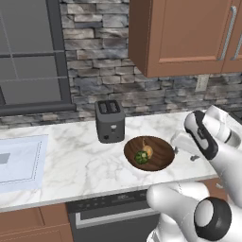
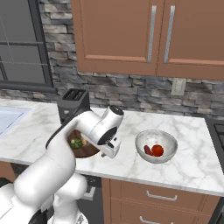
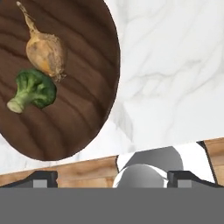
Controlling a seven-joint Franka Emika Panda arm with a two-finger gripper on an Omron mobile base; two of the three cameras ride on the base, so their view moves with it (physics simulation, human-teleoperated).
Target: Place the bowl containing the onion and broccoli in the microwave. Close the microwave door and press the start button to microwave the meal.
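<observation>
The dark wooden bowl (image 1: 158,159) (image 3: 83,118) rests on the marble counter in front of the toaster. In it lie the tan onion (image 1: 148,151) (image 3: 46,52) and the green broccoli (image 1: 141,158) (image 3: 33,89), side by side. My gripper (image 1: 185,153) (image 3: 117,178) hovers just right of the bowl's rim, near the counter's front edge. It is open, its tips wide apart with nothing between them. In the right base view my arm covers most of the bowl (image 2: 89,151). The microwave and its door are out of view.
A dark grey toaster (image 1: 110,121) (image 2: 74,103) stands behind the bowl. A white bowl with red pieces (image 2: 156,146) sits further right on the counter. The sink (image 1: 19,160) lies at the left, and wooden cabinets (image 1: 189,33) hang above.
</observation>
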